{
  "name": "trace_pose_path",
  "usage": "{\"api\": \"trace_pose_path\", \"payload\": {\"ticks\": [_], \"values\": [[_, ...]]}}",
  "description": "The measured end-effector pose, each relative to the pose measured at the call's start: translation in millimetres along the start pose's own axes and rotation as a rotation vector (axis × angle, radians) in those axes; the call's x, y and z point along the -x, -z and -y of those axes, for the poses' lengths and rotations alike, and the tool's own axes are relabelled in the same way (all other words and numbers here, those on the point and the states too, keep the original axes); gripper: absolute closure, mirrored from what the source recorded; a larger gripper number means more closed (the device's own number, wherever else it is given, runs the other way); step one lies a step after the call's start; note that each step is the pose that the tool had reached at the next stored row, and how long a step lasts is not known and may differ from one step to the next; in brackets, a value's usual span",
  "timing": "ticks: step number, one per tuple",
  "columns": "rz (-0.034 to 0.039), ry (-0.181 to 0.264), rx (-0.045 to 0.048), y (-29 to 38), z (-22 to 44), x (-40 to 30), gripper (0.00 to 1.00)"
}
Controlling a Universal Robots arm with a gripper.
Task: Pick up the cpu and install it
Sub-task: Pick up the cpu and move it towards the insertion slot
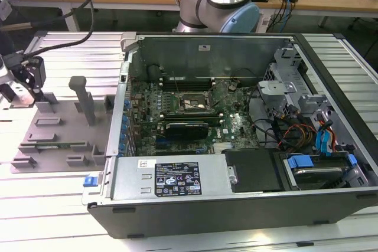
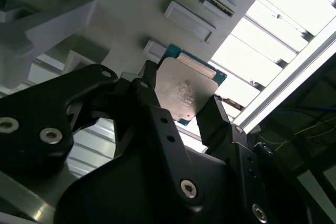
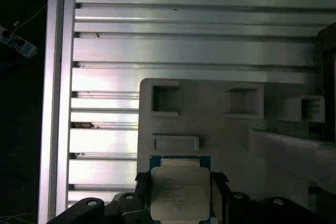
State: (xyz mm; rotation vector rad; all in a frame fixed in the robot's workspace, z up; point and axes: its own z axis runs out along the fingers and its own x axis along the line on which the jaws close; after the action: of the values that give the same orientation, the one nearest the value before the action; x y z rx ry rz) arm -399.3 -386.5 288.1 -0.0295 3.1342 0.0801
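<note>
hand clamped on the cpu over the grey tray, slatted aluminium table underneath, open pc case nearby

In the first wrist view the cpu runs off the picture's edge, dark fingers covering its flanks. In the exterior view, at nine o'clock from the computer case, the frame cuts the gripper short.

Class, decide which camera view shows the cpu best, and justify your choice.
The first wrist view: the cpu faces the camera squarely, its silvery top plain, held in the gripper. The second wrist view shows it tilted, one corner behind the gripper. In the exterior view it is too small to tell.
</note>
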Motion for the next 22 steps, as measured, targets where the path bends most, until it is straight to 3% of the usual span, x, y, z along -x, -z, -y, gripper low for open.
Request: {"api": "trace_pose_path", "payload": {"ticks": [10,17,22], "values": [[0.0003,0.0,0.0,19.7,-2.0,0.1,0.45],[0.0008,0.0,0.0,46.5,-4.9,0.3,0.45],[0.0014,0.0,0.0,56.1,-5.9,0.4,0.45]]}}
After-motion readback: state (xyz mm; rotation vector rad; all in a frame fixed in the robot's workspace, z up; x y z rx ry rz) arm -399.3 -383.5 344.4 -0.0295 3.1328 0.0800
